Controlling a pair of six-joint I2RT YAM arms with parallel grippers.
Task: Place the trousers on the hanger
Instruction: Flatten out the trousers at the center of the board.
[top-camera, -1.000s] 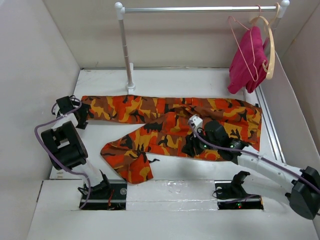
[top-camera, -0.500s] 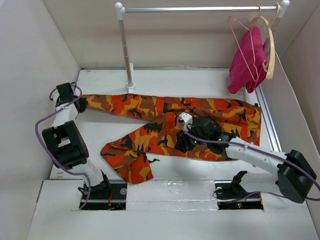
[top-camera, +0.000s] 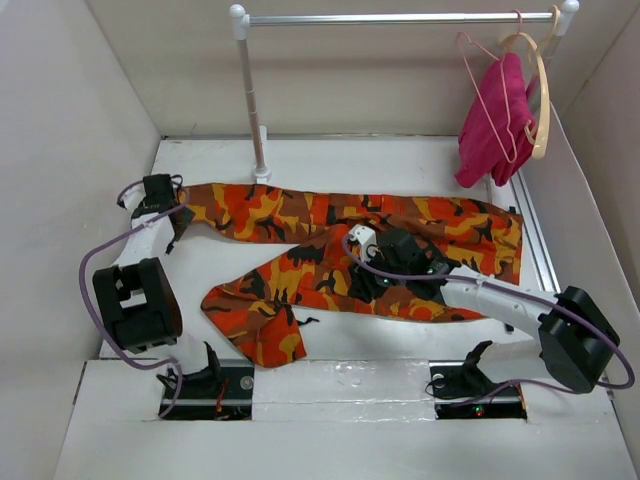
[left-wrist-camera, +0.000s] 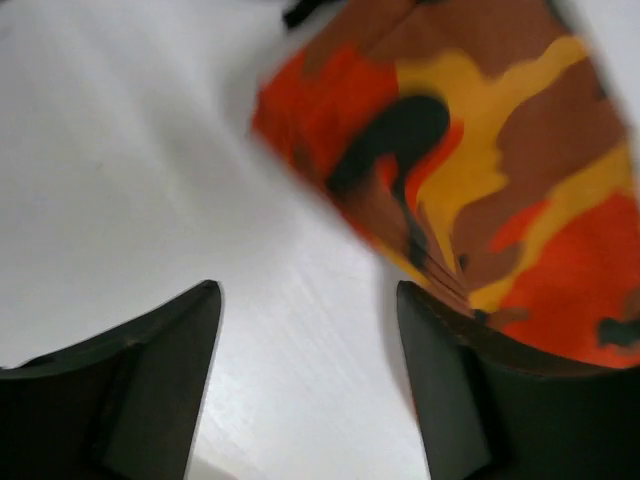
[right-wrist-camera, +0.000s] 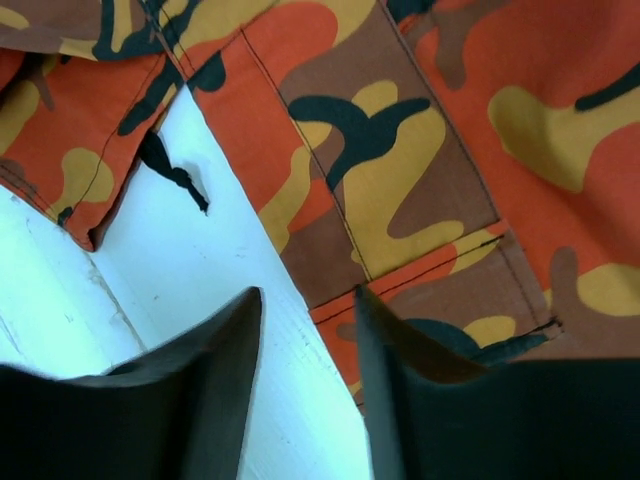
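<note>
The camouflage trousers lie flat across the table, one leg reaching left, the other bent toward the front. My left gripper is at the cuff of the far leg. In the left wrist view it is open over bare table, and the cuff lies just past its right finger. My right gripper is over the trousers' middle, open. It straddles the cloth edge, with table between the fingers. The pink wire hanger hangs on the rail at the far right.
A white rail on a post spans the back. A pale wooden hanger and a magenta cloth hang beside the wire one. Walls close in left, right and behind. A black drawstring trails on the table.
My left gripper has turned beside the cuff end of the far leg. My right gripper has slid left across the trousers.
</note>
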